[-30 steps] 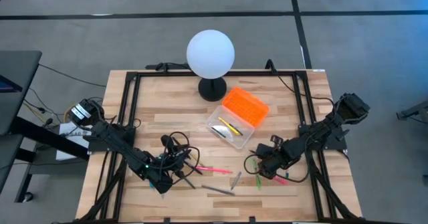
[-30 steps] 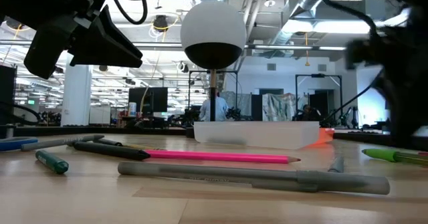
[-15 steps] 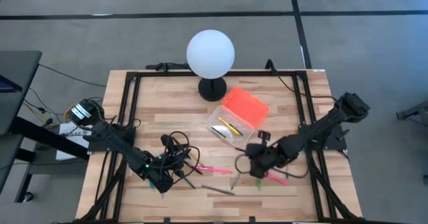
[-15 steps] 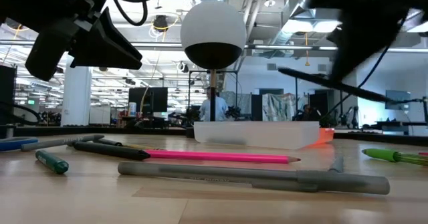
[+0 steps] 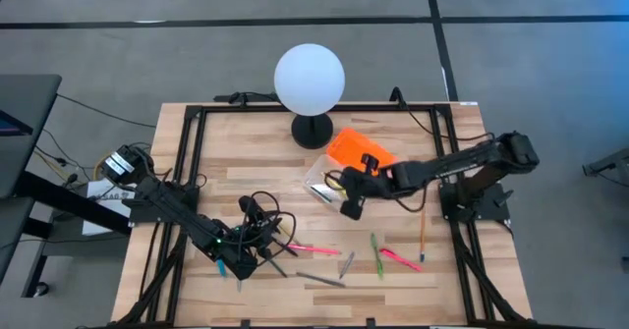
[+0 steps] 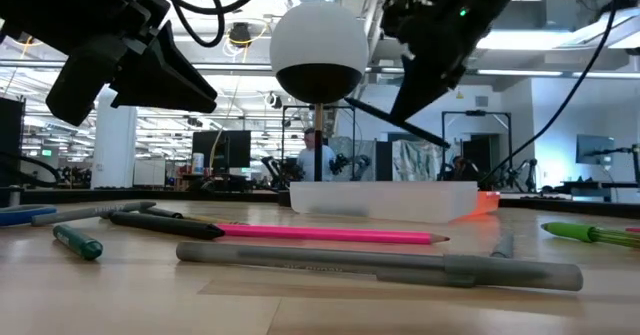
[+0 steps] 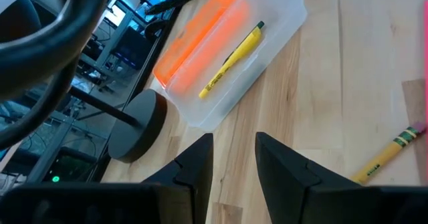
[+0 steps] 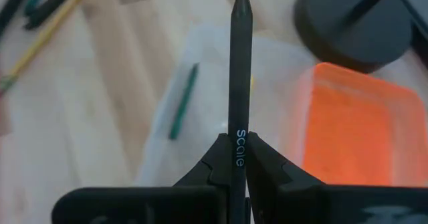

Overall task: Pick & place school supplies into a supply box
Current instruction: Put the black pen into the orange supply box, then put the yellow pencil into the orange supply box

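The supply box (image 5: 332, 190) has a clear body and an orange lid (image 5: 360, 152) folded open toward the lamp; a yellow pen (image 7: 231, 57) and a green one (image 8: 181, 102) lie inside. My right gripper (image 5: 351, 201) hovers over the box, shut on a black pen (image 8: 240, 63). Pens and pencils lie flat on the table: a pink pencil (image 6: 330, 235), a grey pen (image 6: 380, 263), a green marker (image 5: 376, 255) and an orange pencil (image 5: 423, 239). My left gripper (image 7: 234, 164) is open above the near-left group of pens (image 5: 265, 255), touching nothing. My right gripper pinches the black pen between its two fingers at the printed part of the barrel (image 8: 240, 140). The pen runs along the fingers and sticks out ahead of them. It is lifted clear and slants in the air (image 6: 400, 122) above the box's clear body.
A white globe lamp (image 5: 310, 79) on a black base (image 5: 313, 131) stands just beyond the box. A black frame (image 5: 187, 172) runs along the table's edges. Cables (image 5: 257, 211) hang around my left gripper. Bare wood lies between the box and the near pens.
My right gripper has risen from the near-right group of pens with the black pen in its fingers and travelled toward the far edge and left, to above the box. The pen has been lifted clear of the table.
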{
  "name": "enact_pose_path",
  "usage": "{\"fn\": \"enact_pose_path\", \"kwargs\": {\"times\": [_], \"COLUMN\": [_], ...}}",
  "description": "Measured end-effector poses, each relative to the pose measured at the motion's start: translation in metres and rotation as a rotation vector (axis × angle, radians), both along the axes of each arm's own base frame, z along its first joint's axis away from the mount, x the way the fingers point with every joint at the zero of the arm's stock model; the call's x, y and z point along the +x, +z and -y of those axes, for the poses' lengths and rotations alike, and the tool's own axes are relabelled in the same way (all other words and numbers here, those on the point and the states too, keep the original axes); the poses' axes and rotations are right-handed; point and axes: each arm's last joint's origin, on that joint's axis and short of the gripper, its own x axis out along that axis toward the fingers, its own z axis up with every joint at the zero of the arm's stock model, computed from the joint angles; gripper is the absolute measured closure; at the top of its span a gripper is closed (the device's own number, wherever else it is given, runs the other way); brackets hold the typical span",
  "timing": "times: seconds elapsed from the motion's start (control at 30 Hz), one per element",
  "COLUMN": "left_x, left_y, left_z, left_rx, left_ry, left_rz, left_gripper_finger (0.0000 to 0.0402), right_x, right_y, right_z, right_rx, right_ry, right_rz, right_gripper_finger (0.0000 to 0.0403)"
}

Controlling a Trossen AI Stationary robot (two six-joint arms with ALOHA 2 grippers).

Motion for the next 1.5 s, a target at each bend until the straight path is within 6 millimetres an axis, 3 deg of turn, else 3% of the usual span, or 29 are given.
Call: {"fn": "enact_pose_path", "kwargs": {"times": [0.27,0.43,0.67,1.03,1.27,1.5], "left_x": [0.0,0.0,0.0,-0.001,-0.002,-0.004], "left_y": [0.0,0.0,-0.001,-0.001,-0.004,-0.006], "left_z": [0.0,0.0,0.0,0.0,0.0,0.0], "left_rx": [0.001,0.001,0.001,-0.011,-0.065,-0.132], "left_ry": [-0.001,-0.001,-0.004,-0.015,-0.041,-0.044], "left_rz": [-0.003,-0.005,-0.012,-0.023,-0.071,-0.093], "left_gripper_finger": [0.0295,0.0295,0.0295,0.0295,0.0295,0.0295], "right_x": [0.019,0.027,0.027,0.025,0.011,-0.027], "right_y": [-0.04,-0.052,-0.053,-0.049,-0.016,0.006], "right_z": [0.026,0.033,0.039,0.039,0.004,-0.041], "right_rx": [-0.004,-0.013,-0.01,-0.036,-0.183,-0.304], "right_ry": [-0.002,-0.011,-0.029,-0.04,0.034,0.13], "right_rz": [-0.122,-0.161,-0.17,-0.167,-0.113,-0.049], "right_gripper_finger": [0.0388,0.0388,0.0364,0.0277,0.0259,0.027]}}
